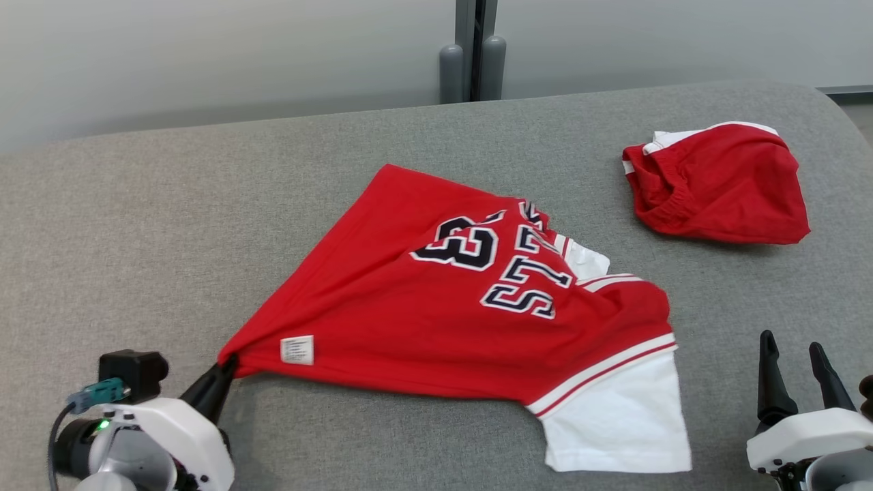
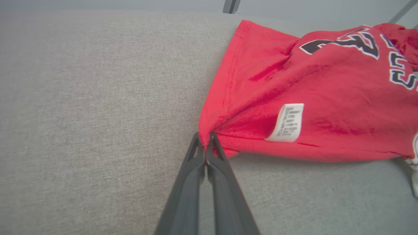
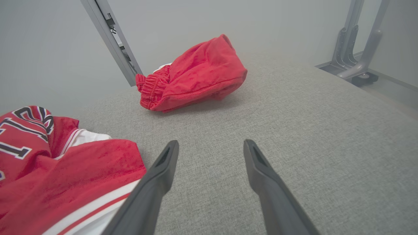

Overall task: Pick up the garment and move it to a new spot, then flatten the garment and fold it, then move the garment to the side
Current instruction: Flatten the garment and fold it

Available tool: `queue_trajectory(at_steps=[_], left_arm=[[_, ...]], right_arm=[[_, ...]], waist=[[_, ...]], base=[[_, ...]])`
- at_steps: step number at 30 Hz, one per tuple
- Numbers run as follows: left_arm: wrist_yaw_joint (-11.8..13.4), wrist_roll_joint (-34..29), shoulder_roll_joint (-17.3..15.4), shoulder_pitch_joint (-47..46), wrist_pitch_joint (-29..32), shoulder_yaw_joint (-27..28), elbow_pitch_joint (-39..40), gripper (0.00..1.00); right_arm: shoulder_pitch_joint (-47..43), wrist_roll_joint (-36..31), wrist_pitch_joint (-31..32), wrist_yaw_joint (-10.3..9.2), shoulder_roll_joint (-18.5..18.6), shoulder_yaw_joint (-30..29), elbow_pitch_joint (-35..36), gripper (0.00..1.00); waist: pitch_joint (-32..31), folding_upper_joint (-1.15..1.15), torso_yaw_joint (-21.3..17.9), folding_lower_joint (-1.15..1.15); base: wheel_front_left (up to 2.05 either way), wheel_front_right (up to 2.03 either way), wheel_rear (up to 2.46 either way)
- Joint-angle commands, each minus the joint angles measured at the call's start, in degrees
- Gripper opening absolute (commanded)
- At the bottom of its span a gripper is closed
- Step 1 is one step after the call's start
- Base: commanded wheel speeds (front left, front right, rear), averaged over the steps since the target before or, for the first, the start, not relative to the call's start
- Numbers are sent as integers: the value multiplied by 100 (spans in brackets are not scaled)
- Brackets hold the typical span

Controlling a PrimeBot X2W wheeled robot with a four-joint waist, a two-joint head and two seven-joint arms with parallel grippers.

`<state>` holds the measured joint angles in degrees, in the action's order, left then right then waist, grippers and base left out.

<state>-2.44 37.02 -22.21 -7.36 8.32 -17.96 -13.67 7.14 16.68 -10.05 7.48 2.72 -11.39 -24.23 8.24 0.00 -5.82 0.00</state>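
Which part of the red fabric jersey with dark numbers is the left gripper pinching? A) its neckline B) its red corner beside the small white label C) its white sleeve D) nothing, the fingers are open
B: the left gripper is shut on the red jersey's corner right beside the small white label, while the white sleeve lies free on the grey cushion.

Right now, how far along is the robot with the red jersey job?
Done: nothing looks finished; the red jersey lies crumpled on the grey surface. In hand: the left gripper is shut on the jersey's corner near the white label. The right gripper is open beside the white sleeve, holding nothing. Left: moving it, flattening, folding, setting it aside.
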Motion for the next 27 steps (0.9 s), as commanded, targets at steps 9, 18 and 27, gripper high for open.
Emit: queue_trajectory(at_steps=[9,18,27], left_arm=[[191,171,-88,350,58,125,-90,0],[245,203,-35,394,113,55,-149,100],[369,105,-320,587,-98,257,436,100]], right_arm=[[52,-34,43,4,35,-21,-38,100],[28,-37,36,4,35,-16,-71,100],[19,-82,39,4,35,-40,-60,100]], waist=[[-40,0,162,0],[-86,0,221,0],[-203,0,270,0]], base=[[0,0,0],[0,0,0],[0,0,0]])
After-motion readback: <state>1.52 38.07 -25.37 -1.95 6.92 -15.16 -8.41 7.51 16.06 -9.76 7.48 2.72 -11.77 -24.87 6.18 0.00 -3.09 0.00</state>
